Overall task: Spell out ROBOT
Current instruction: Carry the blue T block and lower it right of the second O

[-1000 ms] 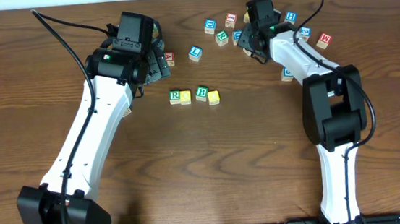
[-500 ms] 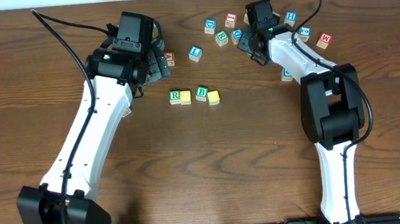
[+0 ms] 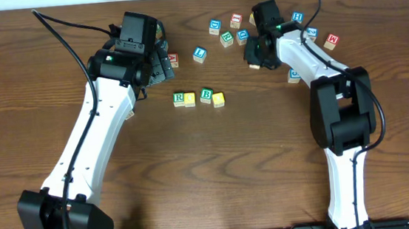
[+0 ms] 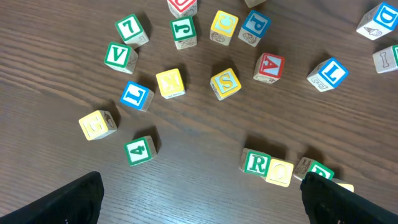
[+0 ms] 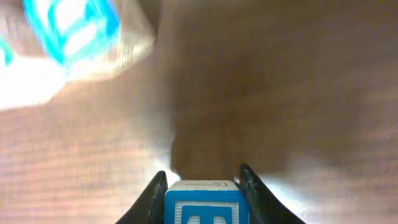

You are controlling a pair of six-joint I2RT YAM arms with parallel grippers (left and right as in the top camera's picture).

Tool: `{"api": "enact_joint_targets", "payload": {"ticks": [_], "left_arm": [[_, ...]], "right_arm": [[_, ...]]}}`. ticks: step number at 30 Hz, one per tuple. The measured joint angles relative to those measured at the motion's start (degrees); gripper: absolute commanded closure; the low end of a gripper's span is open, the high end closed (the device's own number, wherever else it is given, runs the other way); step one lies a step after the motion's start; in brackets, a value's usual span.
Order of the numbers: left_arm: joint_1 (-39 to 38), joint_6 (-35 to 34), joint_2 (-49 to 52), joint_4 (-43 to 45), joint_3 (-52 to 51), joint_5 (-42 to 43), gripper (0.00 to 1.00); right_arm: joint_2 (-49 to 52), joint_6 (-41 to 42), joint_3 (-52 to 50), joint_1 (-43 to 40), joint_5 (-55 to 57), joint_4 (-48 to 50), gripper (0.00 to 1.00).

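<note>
Four blocks sit in a row [image 3: 198, 97] at centre, overhead view; right gripper [image 3: 256, 59] hangs far-right of them, near scattered blocks [image 3: 227, 39]. Left wrist cam: left gripper [image 4: 202, 202] fingers [image 4: 68, 199] spread wide, empty; R block [image 4: 255, 163] at row's left end. Right wrist cam: fingers [image 5: 152, 193] pinch a blue-letter block [image 5: 206, 208].
</note>
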Motion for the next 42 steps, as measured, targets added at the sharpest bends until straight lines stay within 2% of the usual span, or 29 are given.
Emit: {"api": "enact_joint_targets", "payload": {"ticks": [6,14,23,30,42], "left_arm": [[0.0,0.0,0.0,0.0,0.0,0.0,0.0],[0.0,0.0,0.0,0.0,0.0,0.0,0.0],[0.0,0.0,0.0,0.0,0.0,0.0,0.0],[0.0,0.0,0.0,0.0,0.0,0.0,0.0],[0.0,0.0,0.0,0.0,0.0,0.0,0.0]], "right_arm": [[-0.8,-6.1,0.0,2.4,-3.6,-7.3,0.75],[-0.9,-11.0,0.0,7.8,-2.8,-8.8,0.74],[-1.1,-11.8,-0.1,10.9,1.9,-10.5,0.71],[-1.1,-12.3,-0.4,11.0,2.6,-11.9,0.56],[-1.6,-12.4,-0.4,11.0,2.3,-13.5,0.55]]}}
